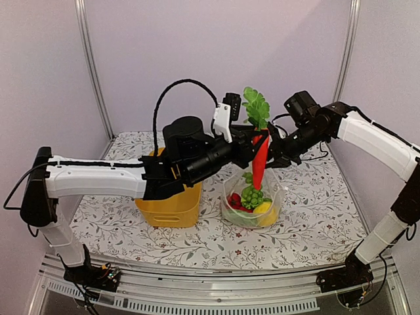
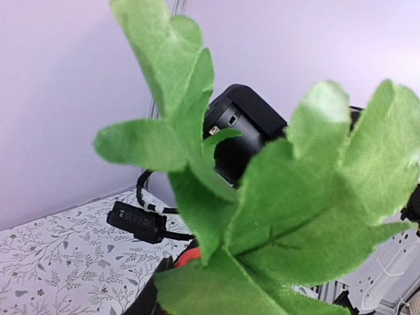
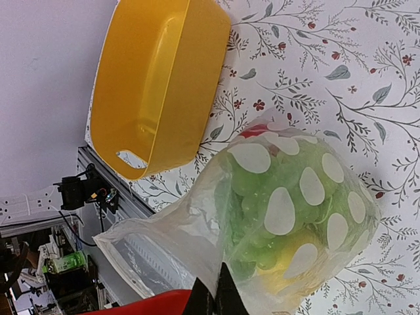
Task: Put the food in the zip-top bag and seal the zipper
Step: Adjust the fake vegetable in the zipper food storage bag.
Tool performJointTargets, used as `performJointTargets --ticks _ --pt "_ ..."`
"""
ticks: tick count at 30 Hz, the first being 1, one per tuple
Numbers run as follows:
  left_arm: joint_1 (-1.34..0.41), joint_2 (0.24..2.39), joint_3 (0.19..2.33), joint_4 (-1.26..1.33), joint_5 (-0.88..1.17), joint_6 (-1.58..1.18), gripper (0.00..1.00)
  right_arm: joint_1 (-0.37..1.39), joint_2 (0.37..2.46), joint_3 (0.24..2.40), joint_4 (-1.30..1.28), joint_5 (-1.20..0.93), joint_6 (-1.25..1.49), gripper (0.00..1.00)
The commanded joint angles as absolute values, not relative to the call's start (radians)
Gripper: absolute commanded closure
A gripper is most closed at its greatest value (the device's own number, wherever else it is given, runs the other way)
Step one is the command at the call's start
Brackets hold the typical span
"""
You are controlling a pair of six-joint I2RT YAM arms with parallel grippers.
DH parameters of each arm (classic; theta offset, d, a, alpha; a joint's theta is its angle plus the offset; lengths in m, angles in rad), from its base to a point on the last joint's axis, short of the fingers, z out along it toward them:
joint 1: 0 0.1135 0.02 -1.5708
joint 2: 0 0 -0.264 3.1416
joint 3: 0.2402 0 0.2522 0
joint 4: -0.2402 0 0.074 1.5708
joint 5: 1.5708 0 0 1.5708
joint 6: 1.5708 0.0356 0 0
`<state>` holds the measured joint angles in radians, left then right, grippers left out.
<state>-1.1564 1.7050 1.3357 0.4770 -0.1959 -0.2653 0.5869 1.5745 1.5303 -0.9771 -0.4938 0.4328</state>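
Note:
My left gripper (image 1: pixel 252 141) is shut on the orange-red carrot (image 1: pixel 260 164) near its leafy green top (image 1: pixel 256 108) and holds it upright, tip down over the zip-top bag (image 1: pixel 277 195). In the left wrist view the leaves (image 2: pixel 295 197) fill the frame and only a bit of carrot (image 2: pixel 188 254) shows. My right gripper (image 3: pixel 214 298) is shut on the dotted bag's edge (image 3: pixel 197 223) and holds the mouth up. Its zipper strip (image 3: pixel 115 259) hangs open. Inside lie a green bumpy cluster (image 3: pixel 252 197), a yellow piece (image 3: pixel 279 262) and red pieces (image 1: pixel 235 200).
The yellow tub (image 1: pixel 170 203) stands just left of the bag under my left arm, and it also shows in the right wrist view (image 3: pixel 157 79). The floral tablecloth (image 1: pixel 315 216) covers the table. The metal rail (image 1: pixel 216 298) runs along the near edge.

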Motion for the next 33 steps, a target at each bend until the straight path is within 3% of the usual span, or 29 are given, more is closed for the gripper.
performJointTargets --ticks 1,12,21,33 --pt "-1.149 1.754 1.348 0.572 -0.217 -0.359 0.93 0.557 1.521 1.533 -0.921 -0.466 0.48 1.0" --pt "-1.116 1.718 1.394 0.512 -0.48 -0.407 0.95 0.485 1.469 1.575 -0.841 -0.354 0.531 1.0" --pt "-1.062 1.694 1.268 0.552 -0.557 -0.656 1.0 0.486 1.398 1.312 -0.633 -0.398 0.621 1.0" --pt "-1.077 1.782 1.14 0.948 -0.493 -0.677 1.0 0.491 1.392 1.288 -0.627 -0.483 0.683 1.0"
